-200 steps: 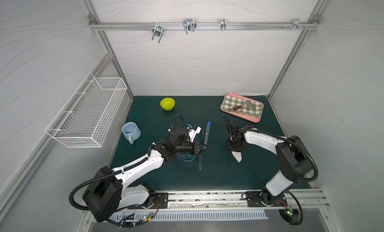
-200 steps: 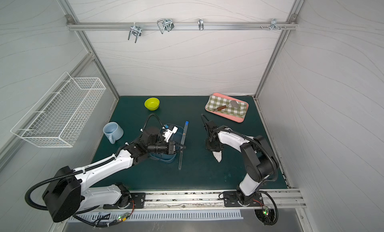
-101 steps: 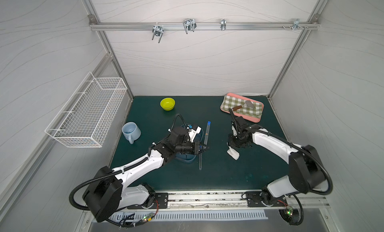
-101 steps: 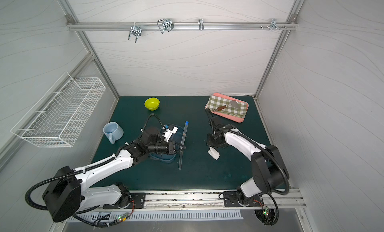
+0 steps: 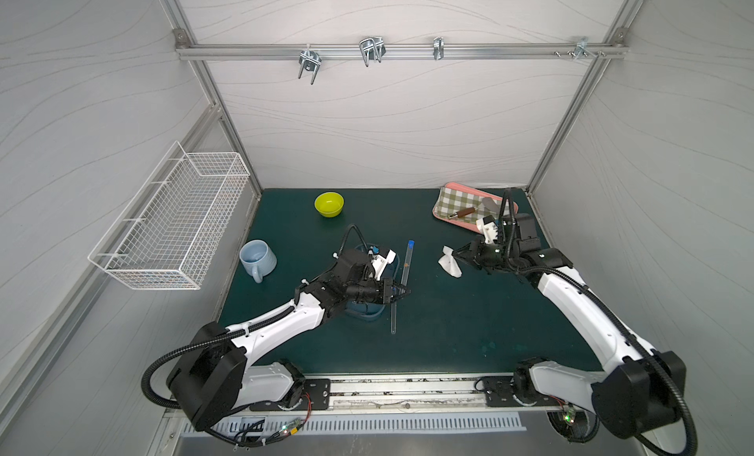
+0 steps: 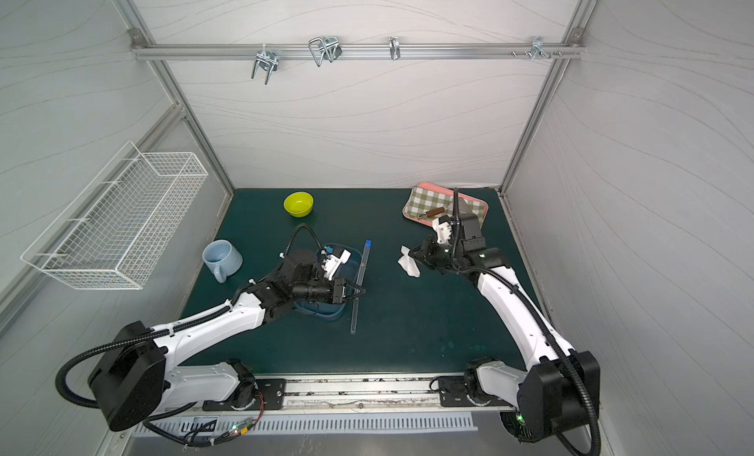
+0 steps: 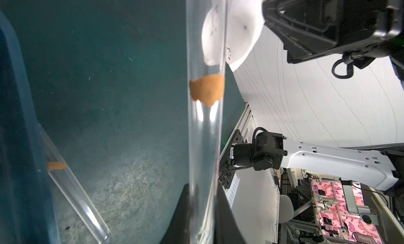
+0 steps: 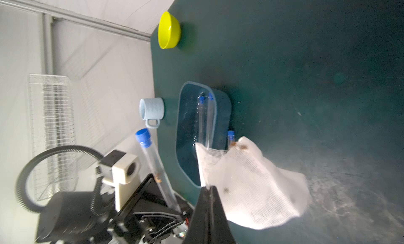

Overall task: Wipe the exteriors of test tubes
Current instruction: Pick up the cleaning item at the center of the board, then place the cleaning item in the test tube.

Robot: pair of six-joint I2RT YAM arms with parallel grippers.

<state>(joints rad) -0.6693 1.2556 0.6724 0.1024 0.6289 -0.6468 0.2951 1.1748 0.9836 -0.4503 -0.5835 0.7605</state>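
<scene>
Pre-wipe stage: left gripper (image 5: 403,291) clamps clear blue-capped test tube (image 5: 404,273); right gripper (image 5: 459,254) pinches white gauze cloth (image 5: 449,264), probably next onto orange smear (image 7: 206,91).

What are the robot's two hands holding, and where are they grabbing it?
The left gripper pinches a tube near its middle. The right gripper pinches a cloth by one edge.

Left arm (image 5: 277,323): reaches from the near-left base toward centre, forearm low.
Left gripper (image 5: 402,291): jaws closed on a test tube (image 5: 406,264), fingertips pointing right.
Right arm (image 5: 571,299): stretches from the near-right base toward the far side.
Right gripper (image 5: 459,255): jaws pinched together on a white cloth (image 5: 449,264), pointing left.
</scene>
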